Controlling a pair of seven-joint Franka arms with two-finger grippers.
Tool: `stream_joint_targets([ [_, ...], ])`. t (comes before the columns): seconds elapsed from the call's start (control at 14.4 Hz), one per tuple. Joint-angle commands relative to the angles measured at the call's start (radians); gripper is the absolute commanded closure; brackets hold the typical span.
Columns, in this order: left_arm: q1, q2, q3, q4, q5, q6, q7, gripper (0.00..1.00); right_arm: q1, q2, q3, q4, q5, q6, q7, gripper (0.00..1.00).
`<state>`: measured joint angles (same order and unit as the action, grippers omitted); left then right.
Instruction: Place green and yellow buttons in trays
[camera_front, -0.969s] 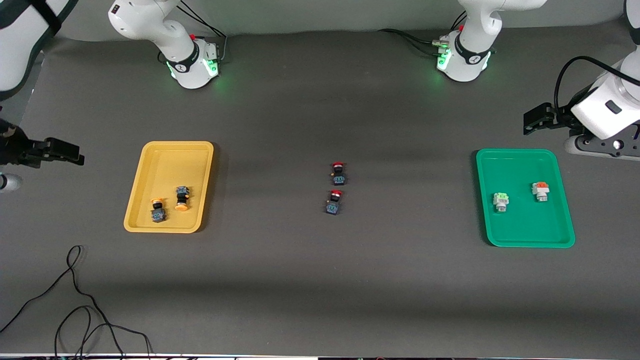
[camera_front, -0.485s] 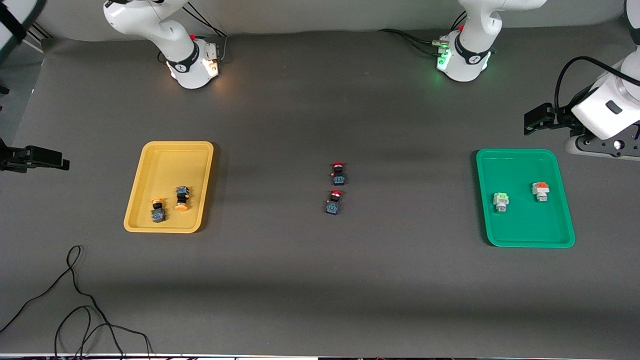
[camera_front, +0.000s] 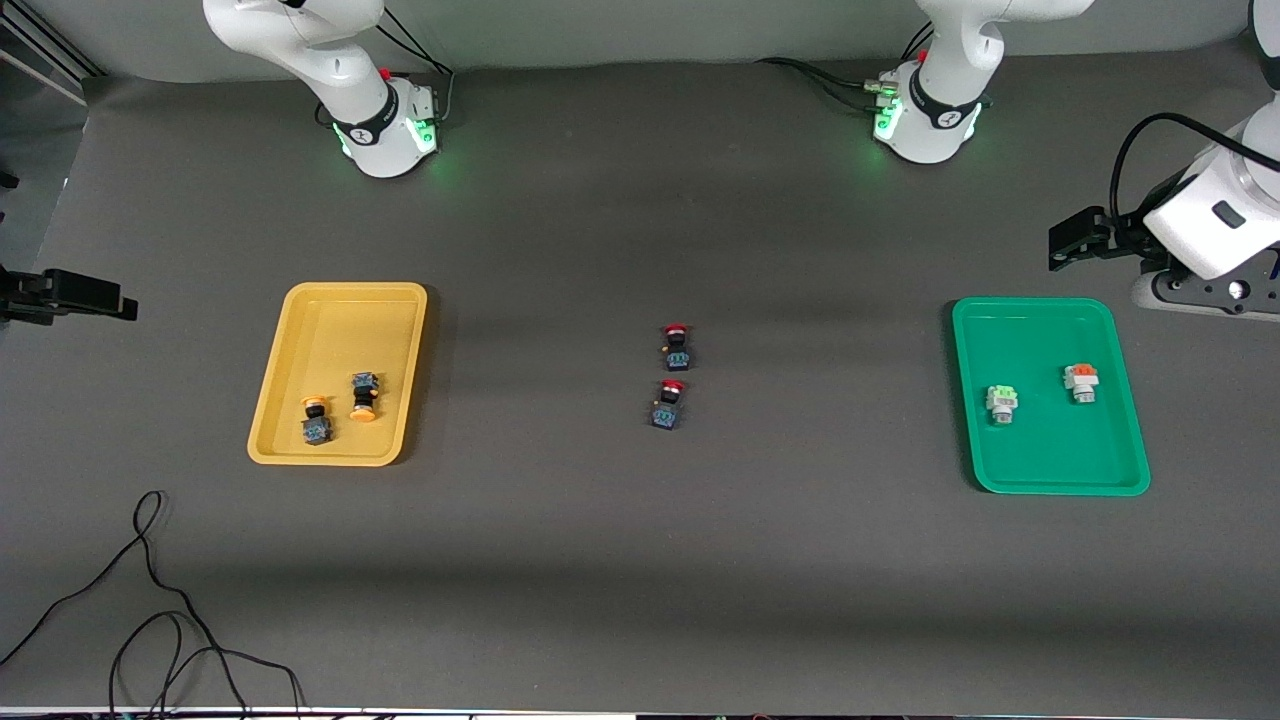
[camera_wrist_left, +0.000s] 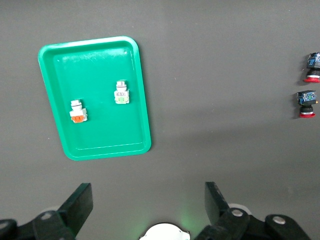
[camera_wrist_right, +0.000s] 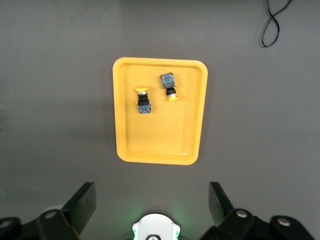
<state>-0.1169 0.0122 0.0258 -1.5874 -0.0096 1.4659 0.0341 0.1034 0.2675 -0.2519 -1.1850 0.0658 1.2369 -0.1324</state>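
The yellow tray (camera_front: 330, 330) holds two orange-yellow capped buttons (camera_front: 316, 420) (camera_front: 364, 396), also in the right wrist view (camera_wrist_right: 143, 101). The green tray (camera_front: 1050, 450) holds a white-grey button with a light-green block (camera_front: 1002, 403) and one with an orange block (camera_front: 1080, 382), also in the left wrist view (camera_wrist_left: 121, 93). My left gripper (camera_wrist_left: 147, 205) is open and empty, high beside the green tray (camera_wrist_left: 100, 135). My right gripper (camera_wrist_right: 152, 202) is open and empty, high beside the yellow tray (camera_wrist_right: 160, 140).
Two red-capped black-blue buttons (camera_front: 677, 346) (camera_front: 668, 405) lie on the grey mat midway between the trays. A black cable (camera_front: 150, 600) loops on the mat nearer to the front camera than the yellow tray.
The right arm has drawn away toward its end of the table; its white link has left the front view. The left arm, the trays and the buttons have not moved.
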Motion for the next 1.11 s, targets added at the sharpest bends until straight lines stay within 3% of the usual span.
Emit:
stream_joint_targets([
  [0.0, -0.010, 0.002, 0.008, 0.015, 0.013, 0.002, 0.004, 0.00, -0.109, -0.141, 0.147, -0.187, -0.055, 0.071, 0.030, 0.00],
  [0.28, -0.014, 0.000, 0.005, 0.017, 0.013, 0.001, 0.004, 0.00, -0.142, -0.306, 0.160, -0.428, -0.054, 0.196, 0.020, 0.00],
  [0.48, -0.012, 0.002, 0.005, 0.021, 0.013, 0.001, 0.004, 0.00, -0.241, -0.356, 0.250, -0.436, -0.046, 0.205, 0.029, 0.00],
  [1.04, -0.014, 0.002, 0.005, 0.021, 0.013, 0.001, 0.004, 0.00, -0.263, -0.379, 0.266, -0.438, -0.049, 0.250, 0.040, 0.00],
])
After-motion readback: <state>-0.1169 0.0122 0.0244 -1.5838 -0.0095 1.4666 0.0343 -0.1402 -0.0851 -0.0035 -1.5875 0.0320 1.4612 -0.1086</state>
